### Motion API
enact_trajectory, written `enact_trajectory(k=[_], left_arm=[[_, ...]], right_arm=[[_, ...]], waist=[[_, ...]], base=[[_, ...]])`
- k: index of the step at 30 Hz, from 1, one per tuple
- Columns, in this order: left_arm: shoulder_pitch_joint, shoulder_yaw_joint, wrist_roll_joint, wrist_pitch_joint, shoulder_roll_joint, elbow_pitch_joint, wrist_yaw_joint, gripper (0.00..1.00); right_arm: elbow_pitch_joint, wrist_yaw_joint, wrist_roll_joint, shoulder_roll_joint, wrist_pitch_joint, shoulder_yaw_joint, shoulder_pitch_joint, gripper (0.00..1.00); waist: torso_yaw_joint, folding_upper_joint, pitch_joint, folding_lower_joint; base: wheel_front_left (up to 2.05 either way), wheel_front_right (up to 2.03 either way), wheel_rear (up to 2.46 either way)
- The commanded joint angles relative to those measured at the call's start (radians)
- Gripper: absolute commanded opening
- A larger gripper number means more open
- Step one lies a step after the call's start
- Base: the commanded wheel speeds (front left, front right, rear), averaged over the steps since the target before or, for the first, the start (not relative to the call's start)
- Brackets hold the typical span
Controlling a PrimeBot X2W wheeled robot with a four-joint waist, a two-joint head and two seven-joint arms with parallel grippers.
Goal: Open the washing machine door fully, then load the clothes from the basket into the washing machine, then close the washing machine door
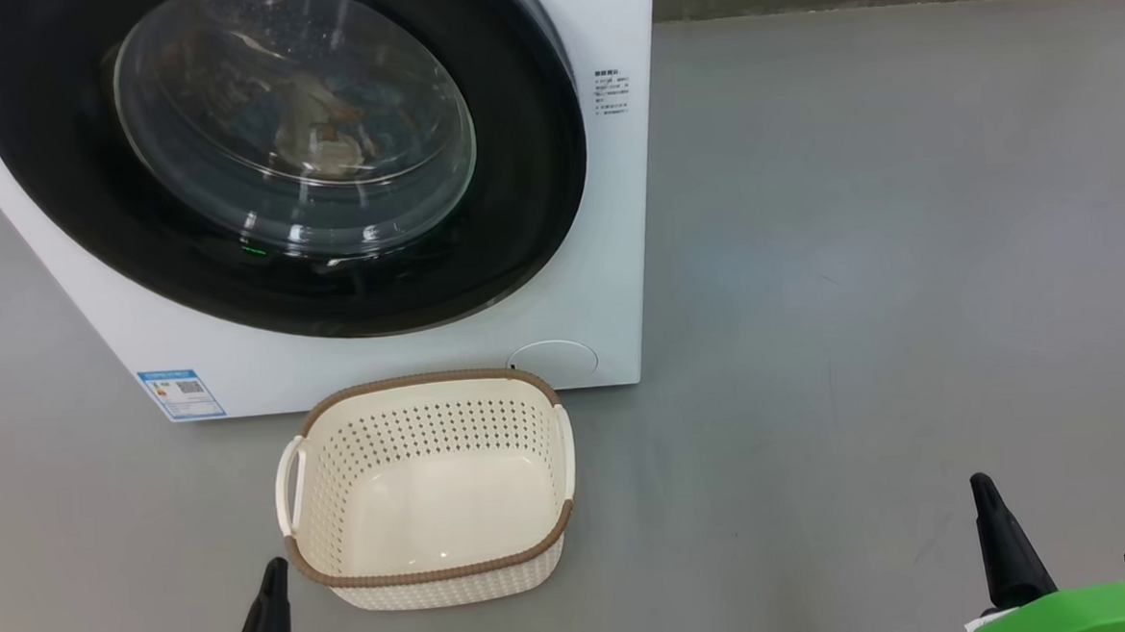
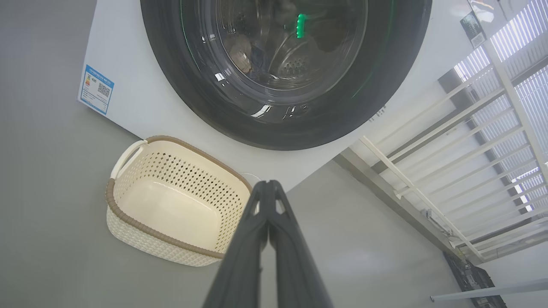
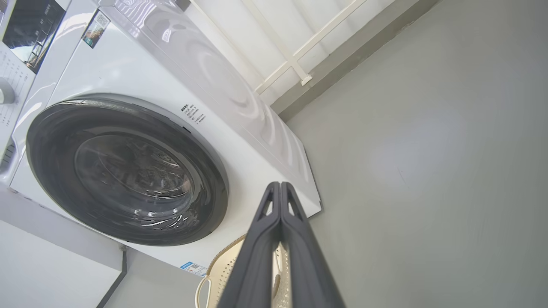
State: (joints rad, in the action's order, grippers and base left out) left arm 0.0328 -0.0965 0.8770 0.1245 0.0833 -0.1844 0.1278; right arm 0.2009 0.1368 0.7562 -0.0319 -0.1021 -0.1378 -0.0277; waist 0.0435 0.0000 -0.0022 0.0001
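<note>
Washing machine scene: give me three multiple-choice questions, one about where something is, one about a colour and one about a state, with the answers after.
1. Where does the basket stand?
A. On top of the washer
B. On the floor in front of the washer
C. Inside the drum

2. What colour is the basket's rim?
A. Green
B. Red
C. Brown

3. What state is the door in?
A. Shut
B. Swung wide open
C. Taken off and lying flat

Answers:
1 B: the head view shows it on the grey floor just below the washer's front.
2 C: a brown woven-look band runs round its top edge.
3 A: the black ring lies flush against the washer's white front in the head and both wrist views.
</note>
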Motion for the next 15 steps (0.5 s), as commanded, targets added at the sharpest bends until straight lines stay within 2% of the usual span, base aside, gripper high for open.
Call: enact_trajectory(k=[1, 15], left_arm=[[-0.049, 0.024, 0.029, -0.005, 0.013, 0.017, 0.001, 0.0], [-0.066, 0.053, 0.175, -0.044, 0.01, 0.002, 0.002, 0.0]], right_arm=[[-0.022, -0.003, 0.032, -0.01, 0.006, 0.011, 0.05, 0.0], [-0.009, -0.003, 0.194, -0.012, 0.047, 0.013, 0.067, 0.0]], waist=[[-0.001, 0.0, 0.0, -0.0001], [-0.009, 0.0, 0.001, -0.0001]], base=[[0.0, 0.0, 0.0], [0.0, 0.0, 0.0]])
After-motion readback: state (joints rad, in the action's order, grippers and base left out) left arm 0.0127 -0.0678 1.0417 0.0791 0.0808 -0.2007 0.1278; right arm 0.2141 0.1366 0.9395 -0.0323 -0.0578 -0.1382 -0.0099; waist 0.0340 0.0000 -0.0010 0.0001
